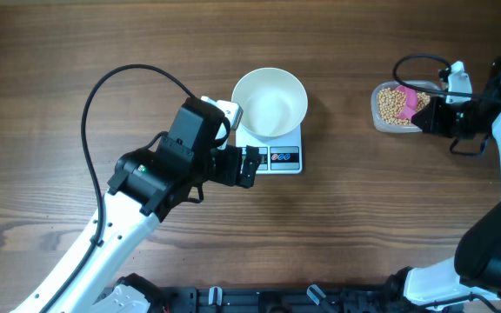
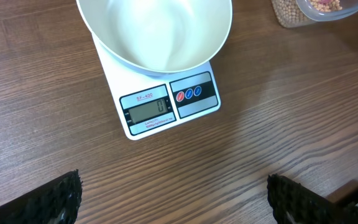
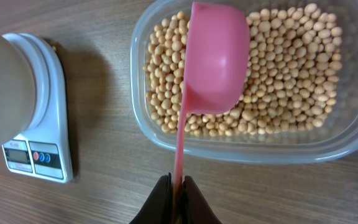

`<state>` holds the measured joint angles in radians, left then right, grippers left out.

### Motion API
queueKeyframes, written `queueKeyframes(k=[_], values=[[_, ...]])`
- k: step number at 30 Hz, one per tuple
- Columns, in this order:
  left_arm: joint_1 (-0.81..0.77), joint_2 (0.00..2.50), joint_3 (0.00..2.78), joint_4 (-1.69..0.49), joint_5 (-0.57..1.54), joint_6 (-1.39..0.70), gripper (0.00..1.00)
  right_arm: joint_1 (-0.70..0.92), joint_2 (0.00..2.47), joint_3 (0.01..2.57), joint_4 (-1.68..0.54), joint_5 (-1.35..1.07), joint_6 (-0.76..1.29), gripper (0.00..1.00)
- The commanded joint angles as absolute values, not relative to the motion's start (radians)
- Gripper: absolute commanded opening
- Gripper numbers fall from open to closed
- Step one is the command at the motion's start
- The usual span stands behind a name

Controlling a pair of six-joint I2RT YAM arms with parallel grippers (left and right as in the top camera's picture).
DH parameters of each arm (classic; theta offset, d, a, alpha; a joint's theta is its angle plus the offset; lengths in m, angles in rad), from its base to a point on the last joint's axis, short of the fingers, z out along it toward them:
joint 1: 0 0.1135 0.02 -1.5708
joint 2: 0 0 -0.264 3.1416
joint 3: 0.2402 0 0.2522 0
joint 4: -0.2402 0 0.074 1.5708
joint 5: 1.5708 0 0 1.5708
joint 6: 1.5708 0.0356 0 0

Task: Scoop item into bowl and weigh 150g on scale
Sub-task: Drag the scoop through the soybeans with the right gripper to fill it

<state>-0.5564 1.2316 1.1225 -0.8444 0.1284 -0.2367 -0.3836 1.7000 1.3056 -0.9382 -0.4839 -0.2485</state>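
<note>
The right tool is closed tight on the thin handle of a pink scoop; both fingers pinch the handle's end. The scoop's head reaches out over a clear plastic tub and sits above the beans, which cover the tub's floor in a loose layer. Whether the head touches them cannot be told. No beans show on the scoop's visible face.

The left tool stands wide open and holds nothing. Its two dark ribbed fingers are spread well apart, high over the wood just in front of the scale.

The scale lies flat near the middle of the tabletop, its display and buttons facing the left arm. The display shows a zero. The bowl sits on the scale's platform, upright and empty, and its rim overhangs the platform's sides. The tub rests well apart from the scale, off to the right side.

The tabletop is dark brown wood grain, matte, with the grain running side to side, and it fills each view. A black cable arcs above the left arm.
</note>
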Motion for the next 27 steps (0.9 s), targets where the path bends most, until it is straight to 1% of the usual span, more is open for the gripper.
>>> queueKeyframes(k=[1, 12, 17, 27], values=[[-0.561, 1.231, 1.118, -0.842, 0.119, -0.216, 1.0, -0.402, 1.724, 1.257, -0.916, -0.587, -0.26, 0.04], [-0.561, 1.231, 1.118, -0.842, 0.119, -0.216, 1.0, -0.445, 1.731, 1.25, -0.925, -0.642, -0.233, 0.04], [-0.561, 1.231, 1.118, -0.842, 0.119, -0.216, 1.0, -0.466, 1.731, 1.25, -0.925, -0.719, -0.233, 0.04], [-0.561, 1.231, 1.118, -0.842, 0.119, -0.216, 1.0, -0.472, 1.731, 1.25, -0.926, -0.723, -0.199, 0.04]])
